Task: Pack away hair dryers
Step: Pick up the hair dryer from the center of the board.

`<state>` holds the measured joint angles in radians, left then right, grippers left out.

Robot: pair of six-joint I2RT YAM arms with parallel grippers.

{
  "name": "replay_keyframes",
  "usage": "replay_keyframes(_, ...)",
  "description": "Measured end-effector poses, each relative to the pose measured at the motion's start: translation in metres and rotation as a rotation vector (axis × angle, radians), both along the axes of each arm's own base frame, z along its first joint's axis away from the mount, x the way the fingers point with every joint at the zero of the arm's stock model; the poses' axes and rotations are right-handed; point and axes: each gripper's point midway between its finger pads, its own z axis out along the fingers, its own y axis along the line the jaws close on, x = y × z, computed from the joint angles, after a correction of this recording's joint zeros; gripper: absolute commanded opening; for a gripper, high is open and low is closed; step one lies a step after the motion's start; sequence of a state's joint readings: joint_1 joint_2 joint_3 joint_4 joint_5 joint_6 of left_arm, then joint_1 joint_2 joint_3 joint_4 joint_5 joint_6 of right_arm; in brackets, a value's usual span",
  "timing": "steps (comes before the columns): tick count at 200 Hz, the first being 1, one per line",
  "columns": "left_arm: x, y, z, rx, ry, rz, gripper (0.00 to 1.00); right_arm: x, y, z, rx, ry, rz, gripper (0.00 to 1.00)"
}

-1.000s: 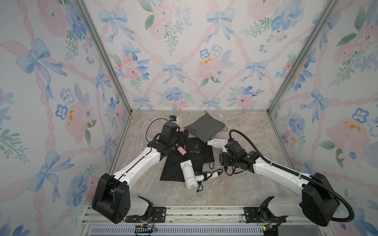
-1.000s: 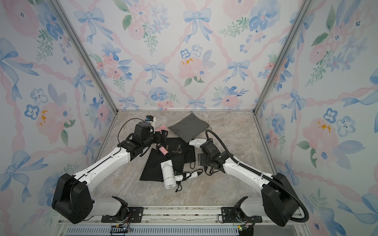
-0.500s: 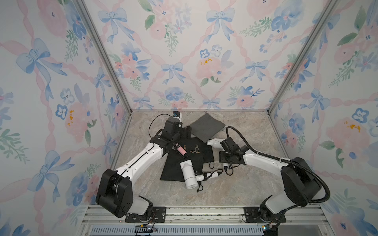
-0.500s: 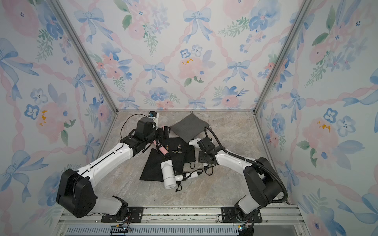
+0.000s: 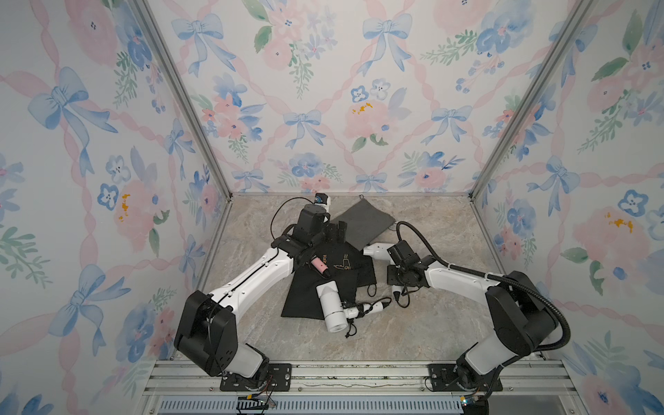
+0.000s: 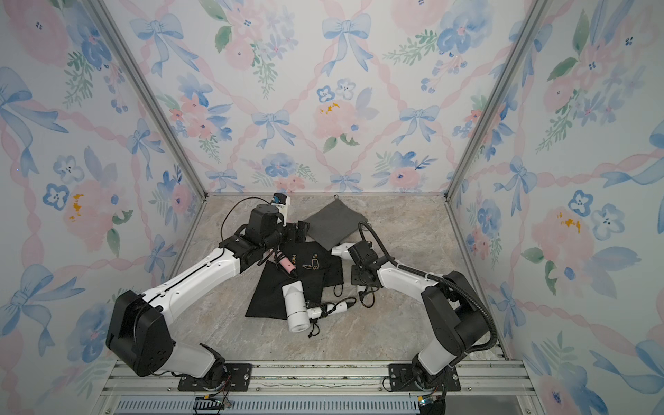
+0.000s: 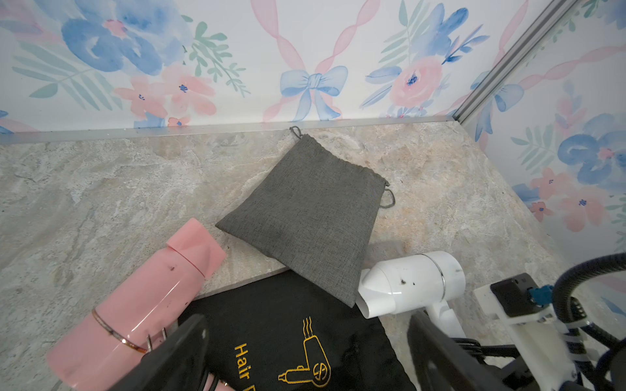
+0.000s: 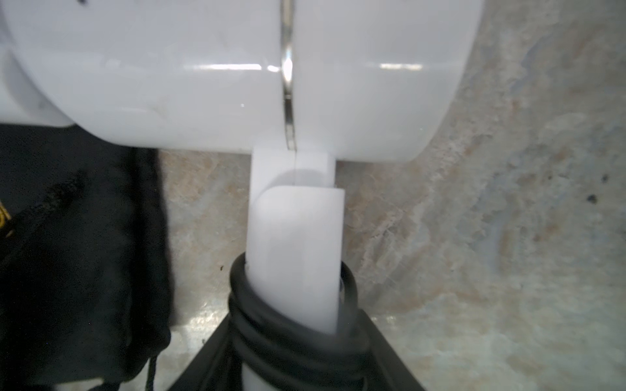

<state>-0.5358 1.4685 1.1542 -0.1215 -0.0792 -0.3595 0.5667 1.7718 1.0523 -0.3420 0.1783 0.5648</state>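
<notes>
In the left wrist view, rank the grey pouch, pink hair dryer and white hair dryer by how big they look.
1. grey drawstring pouch and pink hair dryer: about alike; the dryer is nearer the camera and partly hidden, so I won't rank them.
2. white hair dryer: clearly smallest, handle partly hidden.

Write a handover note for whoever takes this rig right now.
Grippers: left gripper open, empty, over the printed black pouch; right gripper straddles the cord-wrapped handle of the far white dryer, grip unconfirmed.
Dryers: pink dryer beside the left gripper, at the black pouch's edge; near white dryer lies on the black pouch; grey pouch flat at the back.
Done: nothing bagged, all three dryers out.
Left: bag all three.
</notes>
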Motion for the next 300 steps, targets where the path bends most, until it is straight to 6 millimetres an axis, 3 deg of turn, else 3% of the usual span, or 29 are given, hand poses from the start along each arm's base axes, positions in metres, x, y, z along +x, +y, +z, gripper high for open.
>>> replay_keyframes(27, 0.000, -0.005, 0.003, -0.003, -0.005, -0.009, 0.94, 0.004, -0.001, -0.001, -0.001, -0.008, 0.008, 0.52)
replay_keyframes(50, 0.000, -0.007, 0.004, -0.004, -0.008, -0.013, 0.94, 0.006, -0.001, -0.006, -0.011, -0.006, 0.022, 0.39)
replay_keyframes(89, 0.000, -0.008, 0.004, -0.005, -0.008, -0.014, 0.95, 0.009, -0.003, -0.003, -0.024, -0.023, 0.039, 0.36)
replay_keyframes(117, -0.001, -0.009, 0.004, -0.008, -0.006, -0.022, 0.95, 0.004, -0.011, 0.021, -0.035, -0.075, 0.058, 0.36)
replay_keyframes(172, -0.006, -0.021, 0.011, -0.001, -0.026, -0.113, 0.95, -0.002, -0.029, 0.104, -0.049, -0.290, 0.090, 0.36)
replay_keyframes(210, -0.018, -0.031, 0.027, -0.004, -0.067, -0.231, 0.96, -0.012, -0.034, 0.138, -0.081, -0.392, 0.151, 0.36)
replay_keyframes(240, -0.031, -0.033, 0.050, -0.034, -0.118, -0.328, 0.96, -0.022, -0.020, 0.156, -0.125, -0.456, 0.266, 0.37)
replay_keyframes(277, -0.049, -0.028, 0.081, -0.080, -0.192, -0.439, 0.96, -0.029, -0.001, 0.163, -0.174, -0.501, 0.404, 0.38)
replay_keyframes(300, -0.055, -0.022, 0.089, -0.111, -0.208, -0.495, 0.95, -0.032, 0.018, 0.171, -0.187, -0.553, 0.493, 0.38)
